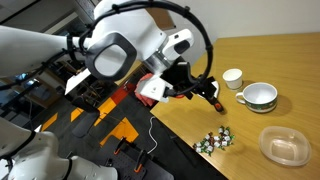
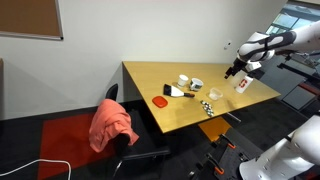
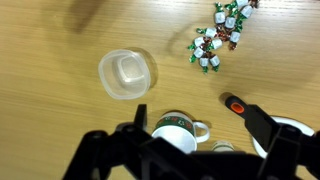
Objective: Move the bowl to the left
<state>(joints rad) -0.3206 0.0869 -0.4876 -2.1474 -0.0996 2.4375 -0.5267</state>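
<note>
The clear plastic bowl (image 1: pixel 284 146) sits empty on the wooden table near its front right corner. It also shows in the wrist view (image 3: pixel 127 74), upper left of centre, and faintly in an exterior view (image 2: pixel 241 85). My gripper (image 1: pixel 213 96) hangs well above the table, apart from the clear bowl. In the wrist view its dark fingers (image 3: pixel 195 150) stand spread apart with nothing between them. It also shows in an exterior view (image 2: pixel 237 68).
A white bowl with green rim and handle (image 1: pixel 258 96) and a small white cup (image 1: pixel 232 78) stand at the back. A pile of wrapped sweets (image 1: pixel 214 141) lies left of the clear bowl. A black-handled tool with an orange button (image 3: pixel 233 105) lies by the white bowl.
</note>
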